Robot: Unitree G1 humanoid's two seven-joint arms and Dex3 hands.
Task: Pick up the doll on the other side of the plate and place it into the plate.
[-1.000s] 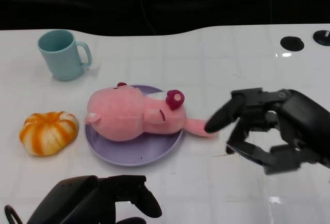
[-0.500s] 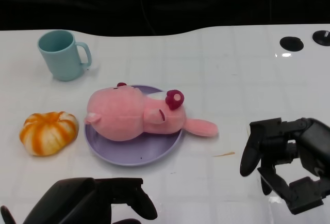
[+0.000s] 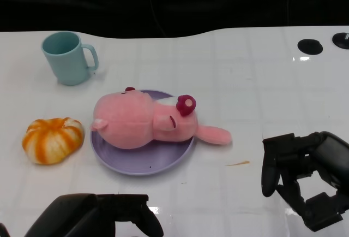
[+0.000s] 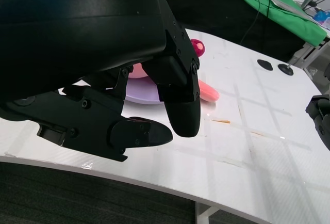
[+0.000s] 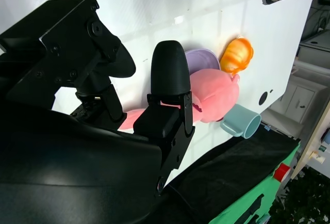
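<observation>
The pink plush doll (image 3: pixel 146 121) lies on its side in the purple plate (image 3: pixel 143 166), with one leg (image 3: pixel 214 135) sticking out over the rim to the right. My right hand (image 3: pixel 303 179) hovers near the table's front right, well clear of the doll, fingers nearly closed and holding nothing. At the bottom edge my left hand (image 3: pixel 103 220) is low in front of the plate, also holding nothing. The right wrist view shows the doll (image 5: pixel 214 92) and the plate (image 5: pixel 201 59) beyond my fingers. In the left wrist view the doll's leg (image 4: pixel 207 91) and a strip of the plate (image 4: pixel 142 89) show past my fingers.
A teal mug (image 3: pixel 68 58) stands at the back left. An orange and white pumpkin (image 3: pixel 52 140) sits left of the plate. Two black round fittings (image 3: pixel 309 45) lie at the far right of the white table. A small brown streak (image 3: pixel 238 164) marks the table near the right hand.
My right hand has drawn back from the doll's leg toward the front right and dropped lower. The left hand has sunk slightly. The doll and plate have stayed put.
</observation>
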